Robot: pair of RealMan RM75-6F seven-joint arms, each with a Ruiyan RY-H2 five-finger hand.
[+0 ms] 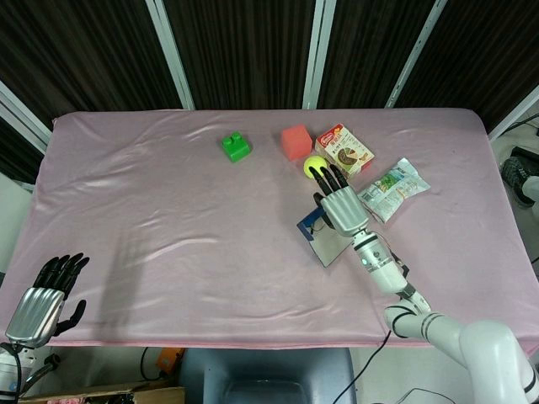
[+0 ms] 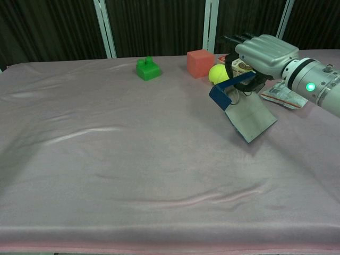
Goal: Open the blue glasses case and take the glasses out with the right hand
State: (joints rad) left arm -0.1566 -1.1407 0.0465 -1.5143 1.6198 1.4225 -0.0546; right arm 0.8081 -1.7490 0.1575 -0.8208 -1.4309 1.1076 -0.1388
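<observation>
Right hand (image 2: 264, 53) grips open blue glasses case (image 2: 239, 103), tilted above bench near tennis ball (image 2: 217, 74). Glasses (image 2: 234, 95) dangling inside. Risk: whole case lifting, glasses spilling out.

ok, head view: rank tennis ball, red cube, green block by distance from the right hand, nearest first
1. Tennis ball, right at the fingertips of the right hand, on their far side.
2. Red cube, further back and slightly left of the ball.
3. Green block, farthest, well off to the left.
</observation>
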